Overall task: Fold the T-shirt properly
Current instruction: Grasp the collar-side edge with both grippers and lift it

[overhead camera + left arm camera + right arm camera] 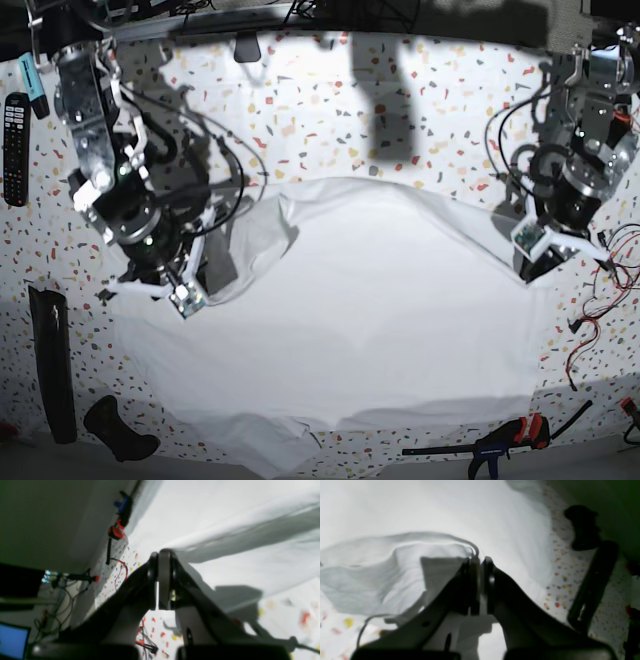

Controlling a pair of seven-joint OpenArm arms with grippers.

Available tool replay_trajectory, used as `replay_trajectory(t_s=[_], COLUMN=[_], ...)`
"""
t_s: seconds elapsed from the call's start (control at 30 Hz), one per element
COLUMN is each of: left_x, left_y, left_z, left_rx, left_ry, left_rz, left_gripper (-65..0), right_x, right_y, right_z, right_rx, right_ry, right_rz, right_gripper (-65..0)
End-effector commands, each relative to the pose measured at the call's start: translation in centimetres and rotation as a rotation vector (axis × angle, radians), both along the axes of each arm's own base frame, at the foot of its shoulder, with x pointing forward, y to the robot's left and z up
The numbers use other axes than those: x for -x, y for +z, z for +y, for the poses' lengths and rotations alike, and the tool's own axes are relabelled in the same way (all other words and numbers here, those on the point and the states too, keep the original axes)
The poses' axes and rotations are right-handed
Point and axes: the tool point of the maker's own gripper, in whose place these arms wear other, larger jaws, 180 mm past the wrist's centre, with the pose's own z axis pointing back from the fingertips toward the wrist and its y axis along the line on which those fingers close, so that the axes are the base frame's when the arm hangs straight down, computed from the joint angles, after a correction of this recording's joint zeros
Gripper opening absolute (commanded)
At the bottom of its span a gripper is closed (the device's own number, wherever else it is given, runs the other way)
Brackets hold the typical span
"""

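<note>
Two grippers on my rig, both clamped on one T-shirt [370,300].

Item 1, base view, far left: a remote control [15,135] at the table edge, and below it a long black bar [52,365] with a black handle-shaped piece [118,428] beside it. Neither wrist camera shows the remote.

Item 2, right gripper [183,293], left side of the base view. Its fingers [470,585] are pressed together with a thin fold of white cloth caught between them. The right wrist view alone shows the hem curling up over the fingertips and a pouch of slack fabric sagging to one side of them. I also see there the bar and handle piece lying on the speckled table [572,580] on the other side of the fingers.

Item 3, the T-shirt, spread across the middle of the table between the two grippers, wrinkled, with its lower edge near the front table edge.

Item 4, left gripper [528,250], right side of the base view. Its fingers [163,580] are closed, and a taut ridge of the cloth runs from their tips. Only the left wrist view shows a blue screen [12,640].

Item 5, base view, lower right: a clamp [505,440] with blue and red parts, well clear of both sets of fingers.
</note>
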Motion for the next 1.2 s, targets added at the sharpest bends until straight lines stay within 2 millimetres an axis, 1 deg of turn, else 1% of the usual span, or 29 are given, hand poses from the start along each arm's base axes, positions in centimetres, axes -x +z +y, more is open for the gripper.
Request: replay_trajectory(t_s=[0.0, 0.07, 0.13, 0.23, 0.33, 0.43, 0.5, 0.6, 0.7, 0.77, 0.87, 0.97, 1.17], left_x=[-1.1, -1.8, -2.4, -3.3, -4.3, -5.3, -6.0, -7.2, -8.2, -8.9, -9.8, -10.5, -11.3], left_y=[1.8, 1.7, 1.1, 0.2, -0.5, -1.0, -1.6, -2.5, -3.2, -3.2, -3.0, -3.3, -5.1], left_z=[0.5, 0.8, 1.4, 2.4, 3.1, 2.7, 1.8, 0.9, 0.7, 1.1, 2.6, 4.2, 5.4], left_rx=[0.032, 0.106, 0.158, 0.191, 0.204, 0.290, 0.340, 0.349, 0.344, 0.344, 0.336, 0.330, 0.338], left_ry=[0.015, 0.034, 0.056, 0.086, 0.105, 0.127, 0.137, 0.151, 0.167, 0.183, 0.236, 0.303, 0.347], left_rz=[-0.056, -0.045, -0.026, -0.005, 0.004, 0.014, 0.024, 0.041, 0.056, 0.059, 0.040, 0.025, 0.083], left_gripper=[-65.0, -65.0, -65.0, -65.0, -65.0, -65.0, -65.0, -65.0, -65.0, -65.0, -65.0, -65.0, -65.0], right_x=[-1.3, -2.5, -3.7, -5.4, -7.1, -8.6, -9.5, -10.7, -11.9, -12.6, -13.6, -14.4, -15.9], right_y=[1.8, 1.9, 2.1, 2.8, 3.7, 4.3, 4.7, 4.7, 4.4, 4.1, 3.6, 3.2, 2.6], right_z=[-0.6, -1.2, -1.5, -1.6, -2.2, -3.0, -2.8, -1.9, -0.8, -0.1, 0.3, -0.2, -1.4], right_rx=[0.002, -0.014, -0.037, -0.061, -0.076, -0.082, -0.107, -0.137, -0.151, -0.159, -0.160, -0.140, -0.147], right_ry=[-0.009, -0.025, -0.028, -0.005, -0.011, -0.024, -0.027, -0.036, -0.041, -0.042, -0.053, -0.070, -0.100], right_rz=[-0.056, -0.053, -0.043, -0.035, -0.038, -0.049, -0.066, -0.064, -0.066, -0.065, -0.056, -0.047, -0.029], right_gripper=[-65.0, -65.0, -65.0, -65.0, -65.0, -65.0, -65.0, -65.0, -65.0, -65.0, -65.0, -65.0, -65.0])
